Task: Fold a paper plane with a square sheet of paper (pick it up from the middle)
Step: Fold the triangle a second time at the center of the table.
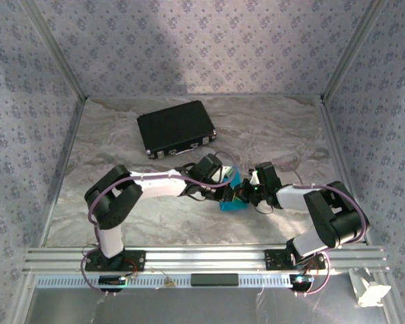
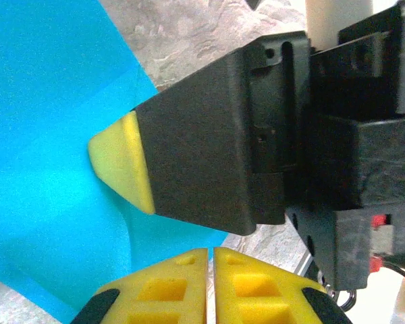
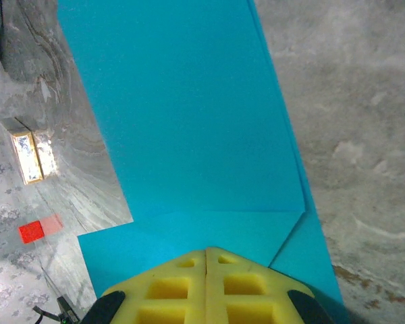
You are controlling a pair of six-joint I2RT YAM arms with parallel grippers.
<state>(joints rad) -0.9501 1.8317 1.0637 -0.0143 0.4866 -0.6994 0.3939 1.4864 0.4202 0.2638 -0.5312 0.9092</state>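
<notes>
While the top view is showing the square sheet of paper (image 1: 231,204) lying near the black case (image 1: 175,128), on its arm-base side, the folding is looking only partway done. From the left wrist, the left gripper (image 2: 209,283) is hovering, slightly open, above what appears to be the sheet's corner, while the right gripper (image 2: 119,167), jaws shut, is pressing its tip onto it. From the right wrist, creased flaps are showing, so the next move is probably calling for drawing that corner over flat.
</notes>
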